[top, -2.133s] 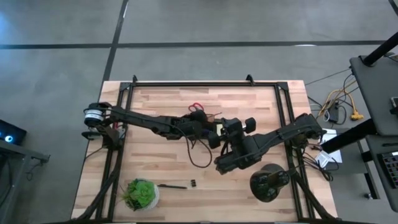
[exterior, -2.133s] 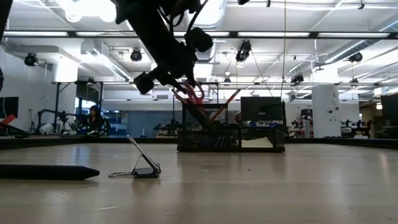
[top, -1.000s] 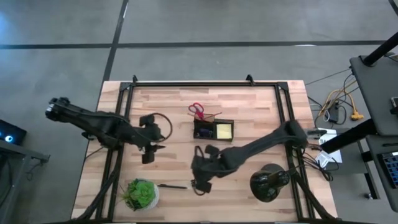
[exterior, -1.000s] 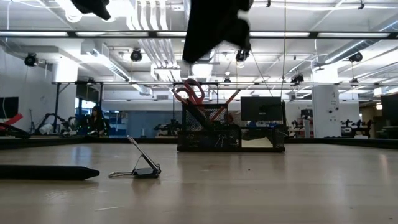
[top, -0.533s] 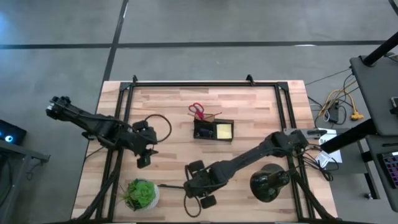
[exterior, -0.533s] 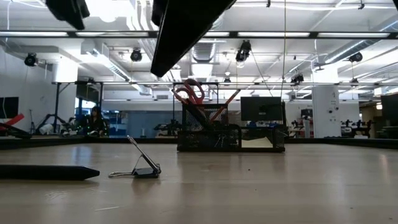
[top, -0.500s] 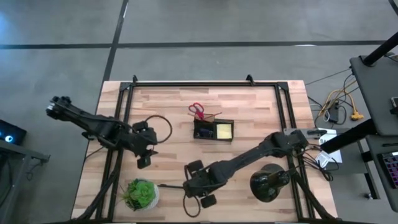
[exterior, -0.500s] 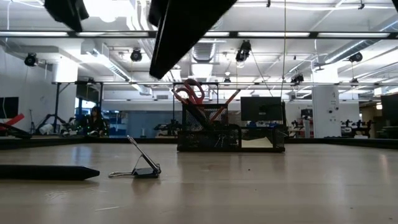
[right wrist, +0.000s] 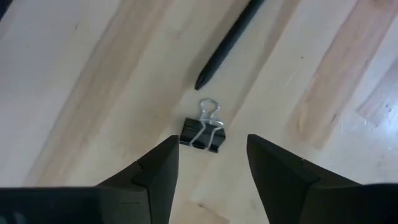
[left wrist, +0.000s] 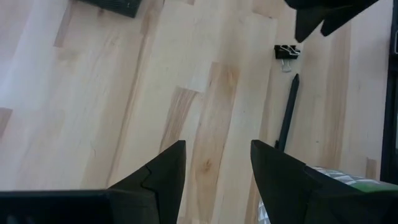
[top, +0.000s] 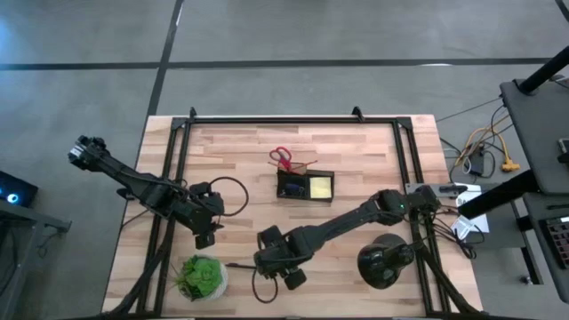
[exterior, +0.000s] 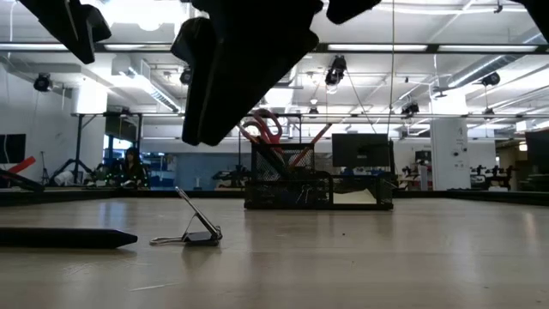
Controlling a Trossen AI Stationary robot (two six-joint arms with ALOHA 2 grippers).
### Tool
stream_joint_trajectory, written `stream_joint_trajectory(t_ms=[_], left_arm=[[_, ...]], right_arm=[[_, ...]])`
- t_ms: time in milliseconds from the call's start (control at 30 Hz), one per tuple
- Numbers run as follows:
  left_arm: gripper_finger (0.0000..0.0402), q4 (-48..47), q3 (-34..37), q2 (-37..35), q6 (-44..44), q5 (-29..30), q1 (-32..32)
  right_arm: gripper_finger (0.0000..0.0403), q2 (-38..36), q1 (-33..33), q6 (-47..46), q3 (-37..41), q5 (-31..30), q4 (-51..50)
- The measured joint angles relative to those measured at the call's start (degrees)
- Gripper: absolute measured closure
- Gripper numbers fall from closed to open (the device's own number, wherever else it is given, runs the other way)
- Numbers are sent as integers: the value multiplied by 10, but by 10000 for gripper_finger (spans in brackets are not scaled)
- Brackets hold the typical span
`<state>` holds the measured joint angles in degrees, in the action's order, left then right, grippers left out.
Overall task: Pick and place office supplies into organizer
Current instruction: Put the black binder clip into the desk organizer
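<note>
Tabletop organizer holds scissors, pencil, yellow pad.

Surface: pale wood planks, light tan with darker brown streaks, black metal frame round the edge. Organizer: black wire mesh. Sticky-note pad in it: yellow. Scissors: red handles. Pencil: thin, orange. Binder clip: black body, silver wire handles. Pen: black, matte. Potted plant: bright green leaves, pale pot. Round domed object: black. Both arms and gripper fingers: dark, near black. Floor: grey, with dark lines across.
</note>
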<state>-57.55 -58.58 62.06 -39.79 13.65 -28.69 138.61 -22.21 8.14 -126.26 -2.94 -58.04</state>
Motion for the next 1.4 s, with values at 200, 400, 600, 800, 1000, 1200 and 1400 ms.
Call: stream_joint_trajectory(t_ms=[200,400,600,800,1000,1200,1400], left_arm=[[237,1,0,-3,1,2,0],[237,0,0,-3,1,2,0],[237,0,1,-3,2,4,0],[237,0,1,-3,2,10,1],[237,0,1,-3,1,12,1],[237,0,1,-3,3,12,1],[237,0,1,-3,14,12,1]], right_arm=[[227,16,11,-8,2,25,1],[225,27,7,24,2,32,6],[225,28,13,24,2,30,37],[225,28,15,-25,5,32,40],[225,28,16,-137,9,34,57],[225,28,15,-207,18,34,61],[225,28,15,-223,28,30,65]])
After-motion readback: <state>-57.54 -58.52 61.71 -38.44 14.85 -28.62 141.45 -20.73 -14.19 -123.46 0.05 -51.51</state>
